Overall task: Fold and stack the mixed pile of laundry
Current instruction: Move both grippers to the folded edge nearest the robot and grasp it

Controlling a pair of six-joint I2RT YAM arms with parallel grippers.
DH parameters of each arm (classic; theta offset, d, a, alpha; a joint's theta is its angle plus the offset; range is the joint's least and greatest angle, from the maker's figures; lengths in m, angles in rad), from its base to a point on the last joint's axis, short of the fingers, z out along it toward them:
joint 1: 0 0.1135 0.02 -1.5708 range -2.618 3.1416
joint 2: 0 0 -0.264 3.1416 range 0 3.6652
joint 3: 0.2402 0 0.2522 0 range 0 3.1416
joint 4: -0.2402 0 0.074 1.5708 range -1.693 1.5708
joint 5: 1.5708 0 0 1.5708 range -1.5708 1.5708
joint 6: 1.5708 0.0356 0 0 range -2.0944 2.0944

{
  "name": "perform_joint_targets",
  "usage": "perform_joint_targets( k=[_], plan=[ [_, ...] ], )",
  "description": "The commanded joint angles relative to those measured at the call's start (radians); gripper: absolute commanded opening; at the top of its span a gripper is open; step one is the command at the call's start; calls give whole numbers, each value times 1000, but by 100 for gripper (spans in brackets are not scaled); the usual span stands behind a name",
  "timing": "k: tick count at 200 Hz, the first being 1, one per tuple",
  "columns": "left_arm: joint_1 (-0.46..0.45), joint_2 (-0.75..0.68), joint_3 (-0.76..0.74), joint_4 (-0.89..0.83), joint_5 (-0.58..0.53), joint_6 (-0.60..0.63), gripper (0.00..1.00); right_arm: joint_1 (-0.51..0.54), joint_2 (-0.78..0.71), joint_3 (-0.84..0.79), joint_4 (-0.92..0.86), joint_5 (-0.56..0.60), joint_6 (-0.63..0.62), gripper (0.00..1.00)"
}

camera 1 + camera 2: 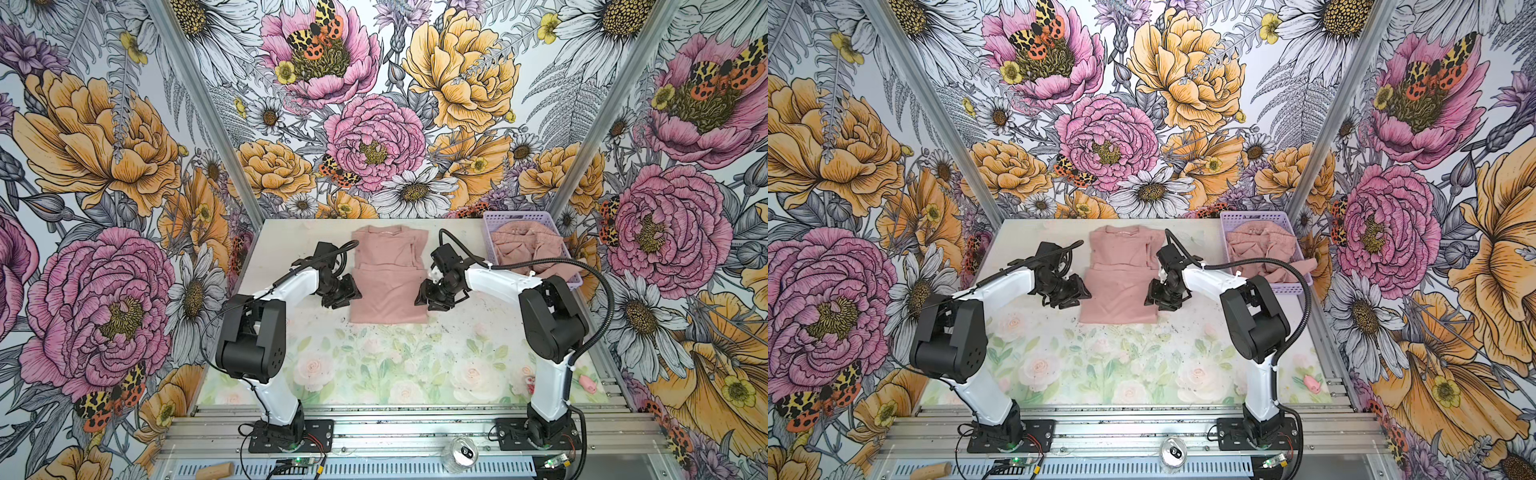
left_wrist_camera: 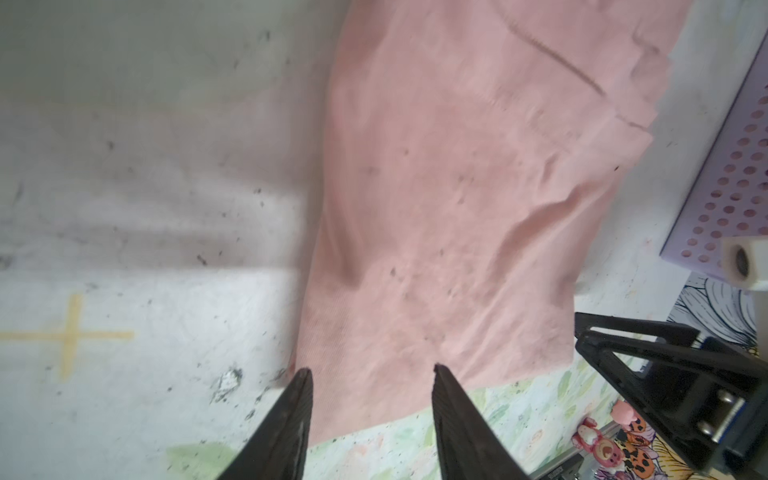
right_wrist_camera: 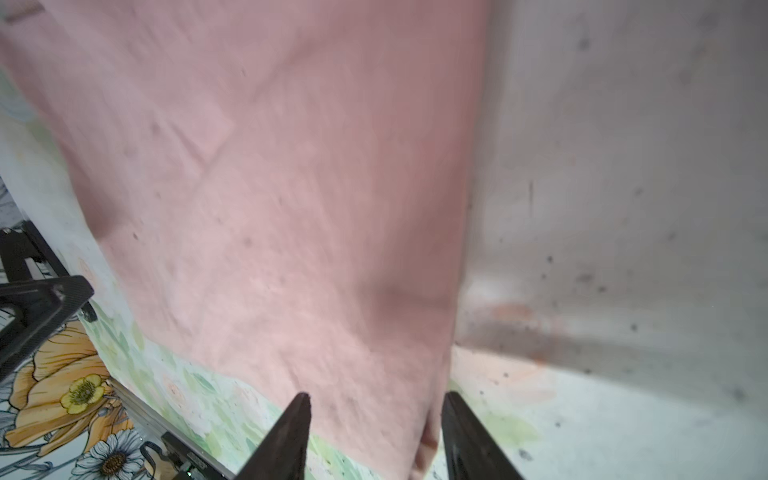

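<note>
Near frame centre in both top views, the dusty-pink shirt (image 1: 389, 274) lies folded between the left gripper (image 2: 372, 372) and right gripper (image 3: 376, 399), both spread, grasping nothing.

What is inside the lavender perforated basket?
A crumpled dusty-pink garment fills the lavender basket, with one part spilling over its near right rim. Anything lying beneath that garment is covered and cannot be seen.
</note>
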Motion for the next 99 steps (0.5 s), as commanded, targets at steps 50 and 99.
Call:
perform_joint_targets(
  k=[50,99],
  plan=[
    [-6,-37,-113,86,-40,41,47,40,-19,-67,12,103,-20,47],
    [-5,-17,-129,84,-34,67,47,40,-2,-96,8,137,-11,46]
  ],
)
